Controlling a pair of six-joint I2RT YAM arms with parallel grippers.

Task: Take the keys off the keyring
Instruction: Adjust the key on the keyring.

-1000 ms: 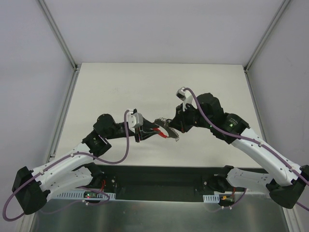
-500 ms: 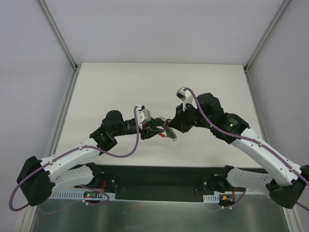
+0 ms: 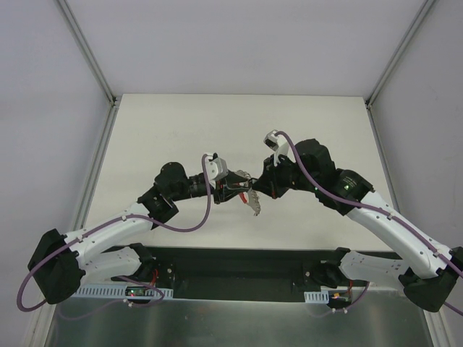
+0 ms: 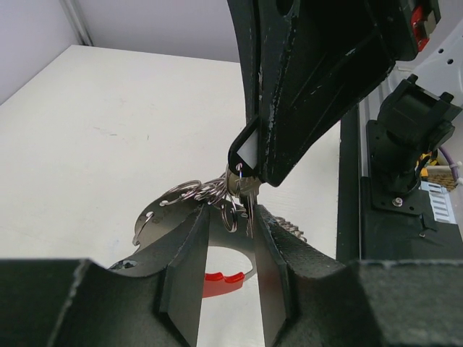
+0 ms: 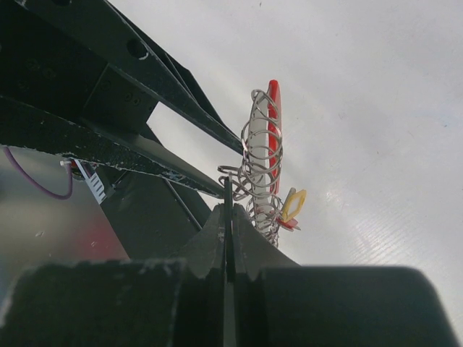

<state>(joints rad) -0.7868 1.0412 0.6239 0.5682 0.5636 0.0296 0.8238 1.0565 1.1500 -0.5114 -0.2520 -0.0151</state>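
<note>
A quarter open, my left gripper straddles the keys, which dangle between its fingertips; just past those tips, my right gripper pinches tight on the keyring by its black loop.

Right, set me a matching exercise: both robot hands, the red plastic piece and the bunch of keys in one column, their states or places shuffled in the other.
Column one:
1. left black two-finger hand
2. right black two-finger hand
3. red plastic piece
4. small silvery-brass metal keys

Column two:
A. dangling just under the black loop
B. shut, pinching that loop
C. jaws apart
D. seen through the gap between the left hand's jaws

Pairs: 1-C, 2-B, 3-D, 4-A
</note>
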